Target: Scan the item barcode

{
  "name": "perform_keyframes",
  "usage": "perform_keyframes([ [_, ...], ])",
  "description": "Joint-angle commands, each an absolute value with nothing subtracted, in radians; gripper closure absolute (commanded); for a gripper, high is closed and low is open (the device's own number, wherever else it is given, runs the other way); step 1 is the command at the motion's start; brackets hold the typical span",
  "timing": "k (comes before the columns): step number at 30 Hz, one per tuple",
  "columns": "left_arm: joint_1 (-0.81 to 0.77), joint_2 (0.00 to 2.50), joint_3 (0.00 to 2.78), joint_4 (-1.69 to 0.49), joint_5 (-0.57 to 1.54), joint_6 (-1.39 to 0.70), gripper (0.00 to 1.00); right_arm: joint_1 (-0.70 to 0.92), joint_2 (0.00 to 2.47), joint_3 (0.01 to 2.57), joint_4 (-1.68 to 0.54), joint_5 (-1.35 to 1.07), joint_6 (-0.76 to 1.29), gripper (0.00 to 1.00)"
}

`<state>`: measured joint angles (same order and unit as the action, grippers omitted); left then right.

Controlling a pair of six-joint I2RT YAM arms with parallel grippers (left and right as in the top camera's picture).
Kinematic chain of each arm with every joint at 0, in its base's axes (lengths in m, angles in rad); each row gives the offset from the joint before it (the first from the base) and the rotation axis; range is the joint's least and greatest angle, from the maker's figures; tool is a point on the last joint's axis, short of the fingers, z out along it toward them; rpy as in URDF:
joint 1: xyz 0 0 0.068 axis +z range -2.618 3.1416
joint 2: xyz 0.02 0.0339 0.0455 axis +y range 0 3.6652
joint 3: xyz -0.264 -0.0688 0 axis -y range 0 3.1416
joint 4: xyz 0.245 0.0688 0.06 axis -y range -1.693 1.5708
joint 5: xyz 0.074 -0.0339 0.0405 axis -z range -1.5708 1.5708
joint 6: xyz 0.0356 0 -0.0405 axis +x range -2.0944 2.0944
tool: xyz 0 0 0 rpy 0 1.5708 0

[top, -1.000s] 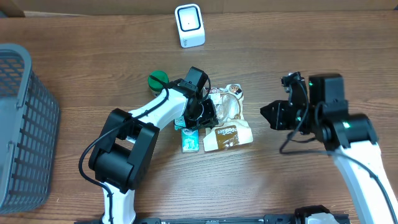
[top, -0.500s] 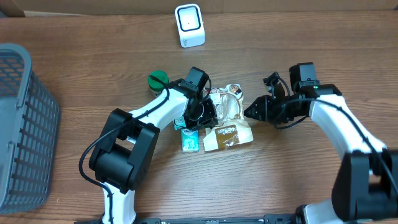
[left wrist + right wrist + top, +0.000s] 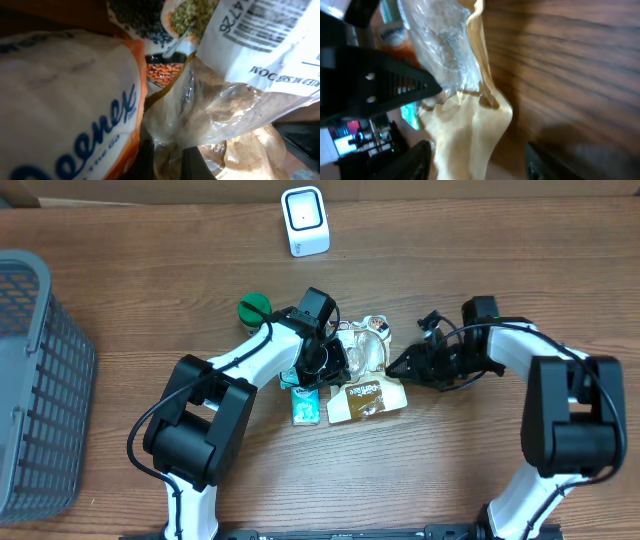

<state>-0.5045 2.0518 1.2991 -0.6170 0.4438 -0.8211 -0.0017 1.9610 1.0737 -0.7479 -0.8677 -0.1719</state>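
White arm links (image 3: 250, 350) with black joints (image 3: 318, 308), thin black cables (image 3: 132, 438), black right pincer (image 3: 397, 366)

- The table (image 3: 500, 270) is showing brown wood with a clear grain and a smooth, fairly matt finish.
- The pouch (image 3: 368, 398) is presenting tan, paper-like matt panels; its clear film (image 3: 225, 110) is crinkling and glinting glossily.
- The tissue pack (image 3: 65, 100) is wearing soft printed plastic wrap, faintly shiny.
- The scanner (image 3: 304, 220), far centre, is looking like smooth, glossy white plastic.
- The basket (image 3: 40, 380), far left, is appearing as matt grey plastic mesh.
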Motion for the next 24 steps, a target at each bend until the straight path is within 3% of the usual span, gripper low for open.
perform_keyframes([
  [1,-0.511,2.134,1.250,-0.650,0.297,-0.834,0.96,0.025,2.009,1.092,-0.700,-0.892,-0.091,0.38],
  [10,-0.511,2.134,1.250,-0.650,0.305,-0.822,0.96,0.155,2.059,1.074,-0.441,-0.890,0.224,0.40],
  [18,-0.511,2.134,1.250,-0.649,0.307,-0.808,0.96,0.199,2.073,1.042,-0.315,-0.824,0.348,0.67],
  [19,-0.511,2.134,1.250,-0.649,0.307,-0.808,0.96,0.199,2.073,1.042,-0.316,-0.825,0.347,0.78],
  [22,-0.511,2.133,1.250,-0.646,0.312,-0.808,0.96,0.199,2.073,1.042,-0.320,-0.836,0.326,0.96],
  [24,-0.509,2.133,1.256,-0.647,0.312,-0.806,0.96,0.199,2.073,1.042,-0.322,-0.860,0.302,0.96],
])
